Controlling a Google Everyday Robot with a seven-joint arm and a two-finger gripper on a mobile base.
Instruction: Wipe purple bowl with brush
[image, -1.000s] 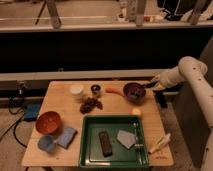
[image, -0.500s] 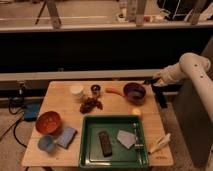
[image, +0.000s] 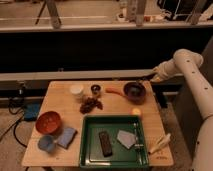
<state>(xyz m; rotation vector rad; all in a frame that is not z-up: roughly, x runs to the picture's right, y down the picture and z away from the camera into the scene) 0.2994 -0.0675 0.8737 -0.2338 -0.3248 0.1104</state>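
The purple bowl (image: 134, 92) stands upright on the wooden table (image: 60, 107) near its back right corner. My gripper (image: 146, 79) reaches in from the right on the white arm (image: 186, 62) and hovers just above and behind the bowl's right rim. A small dark shape at its tip may be the brush, but I cannot make it out. No brush shows anywhere else on the table.
An orange stick-like object (image: 114, 91) lies left of the bowl. Also here are a white cup (image: 76, 91), a small dark cup (image: 95, 89), a brown clump (image: 91, 104), an orange-red bowl (image: 48, 121), a light-blue cup (image: 46, 143), a green tray (image: 90, 150) holding a dark block (image: 105, 143), and a cream object (image: 159, 143).
The arm has risen a little and the gripper has lifted slightly from the bowl's right rim. The bowl and the other objects have not moved.
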